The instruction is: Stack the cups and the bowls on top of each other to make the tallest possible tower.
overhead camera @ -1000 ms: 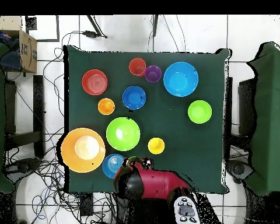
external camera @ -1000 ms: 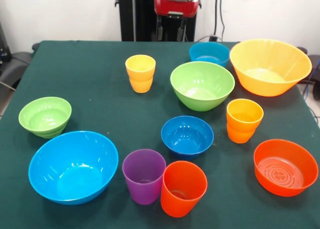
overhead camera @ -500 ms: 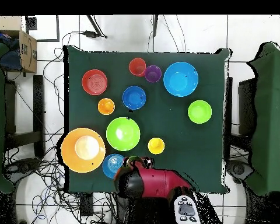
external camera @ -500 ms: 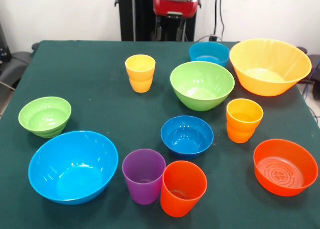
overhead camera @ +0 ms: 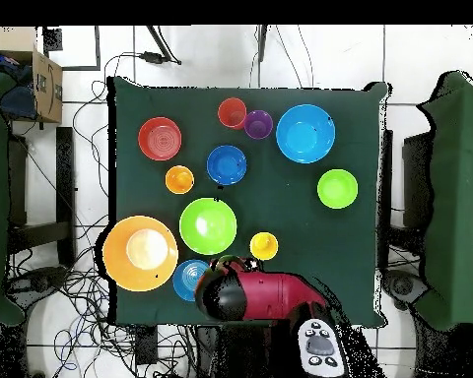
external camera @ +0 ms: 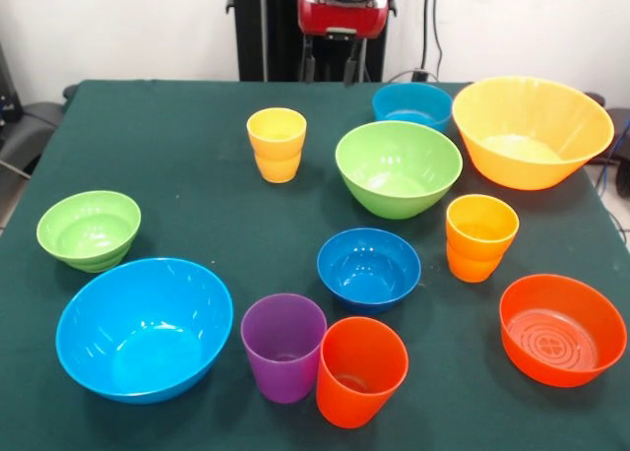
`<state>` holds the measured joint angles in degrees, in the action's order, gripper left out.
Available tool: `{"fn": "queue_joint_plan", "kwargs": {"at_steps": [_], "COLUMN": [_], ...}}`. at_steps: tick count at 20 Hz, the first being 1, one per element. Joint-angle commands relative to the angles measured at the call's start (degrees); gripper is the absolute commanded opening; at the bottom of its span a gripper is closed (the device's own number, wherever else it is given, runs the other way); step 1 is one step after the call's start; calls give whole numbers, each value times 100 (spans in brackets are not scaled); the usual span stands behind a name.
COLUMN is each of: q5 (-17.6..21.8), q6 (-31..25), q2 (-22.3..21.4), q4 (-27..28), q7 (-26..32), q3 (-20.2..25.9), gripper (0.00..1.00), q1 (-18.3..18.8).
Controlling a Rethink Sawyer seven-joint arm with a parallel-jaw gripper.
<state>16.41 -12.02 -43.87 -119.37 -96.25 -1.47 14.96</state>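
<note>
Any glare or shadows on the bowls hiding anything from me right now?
Front view: soft highlights on the big blue bowl and the orange-red bowl, insides still readable, shadows faint. Overhead view: even light, but the red arm covers part of the teal bowl.

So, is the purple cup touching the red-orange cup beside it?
Cannot tell. In the front view the red-orange cup overlaps the purple cup; in the overhead view their rims meet with no clear gap.

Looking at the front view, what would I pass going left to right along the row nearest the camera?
Big light blue bowl → purple cup → red-orange cup → orange-red bowl.
</note>
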Motion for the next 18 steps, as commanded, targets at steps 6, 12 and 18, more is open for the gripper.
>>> {"fn": "queue_joint_plan", "kwargs": {"at_steps": [6,12,18], "q5": [112,271,453], "q6": [-931,-1758,-1812], "q2": [-410,-628,-514], "q4": [528,908,1102], "q7": [169,734,1075], "q3": [962,1067,1527], "gripper": [100,100,100], "q1": [281,373,732]}}
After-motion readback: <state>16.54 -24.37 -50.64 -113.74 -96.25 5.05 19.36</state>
